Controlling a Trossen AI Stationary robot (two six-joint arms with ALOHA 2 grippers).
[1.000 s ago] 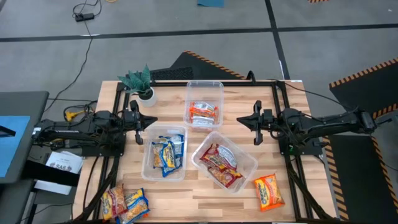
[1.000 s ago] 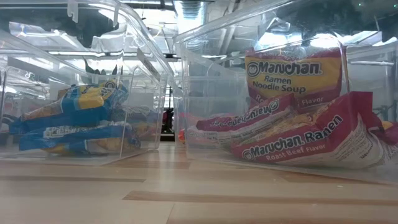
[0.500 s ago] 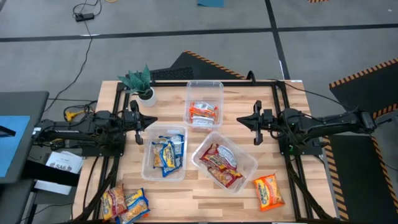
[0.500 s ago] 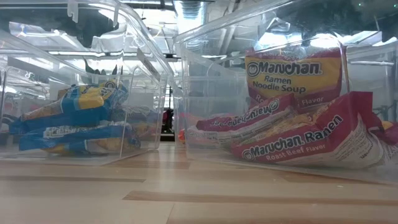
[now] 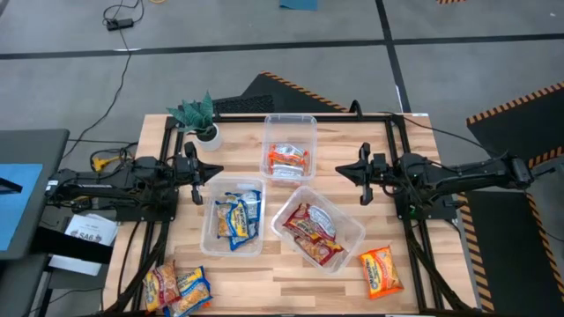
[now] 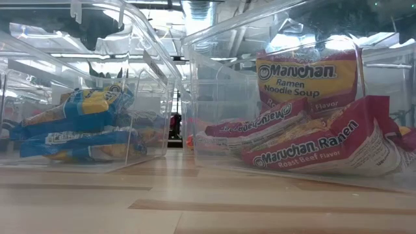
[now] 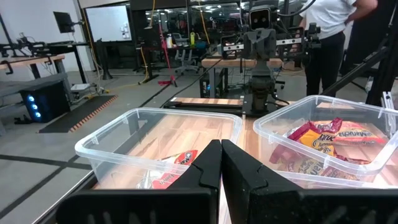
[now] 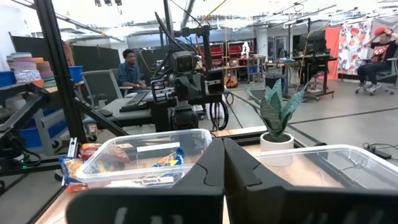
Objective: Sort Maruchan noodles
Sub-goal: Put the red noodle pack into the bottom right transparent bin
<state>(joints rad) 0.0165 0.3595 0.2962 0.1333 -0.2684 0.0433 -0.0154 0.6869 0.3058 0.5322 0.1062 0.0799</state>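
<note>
Nothing has moved since the earlier frame: left tool [image 5: 214, 168] and right tool [image 5: 342, 171] wait, fingers together and empty. Loose shiny packets lie at the wooden table's [image 5: 264, 273] near corners: orange one [image 5: 379, 270], mixed pile [image 5: 179, 287]. Best approach: descend flat onto one packet.

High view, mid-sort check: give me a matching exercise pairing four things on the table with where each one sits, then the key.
Things:
1. blue packets
2. maroon packets
3. lone orange packet
4. potted plant

Places:
A. loose on the wood at the near right corner
B. far left corner of the table, beside the left arm
C. in the clear bin nearer the left gripper
D. in the tilted clear bin nearer the right gripper

Pairs: 1-C, 2-D, 3-A, 4-B
</note>
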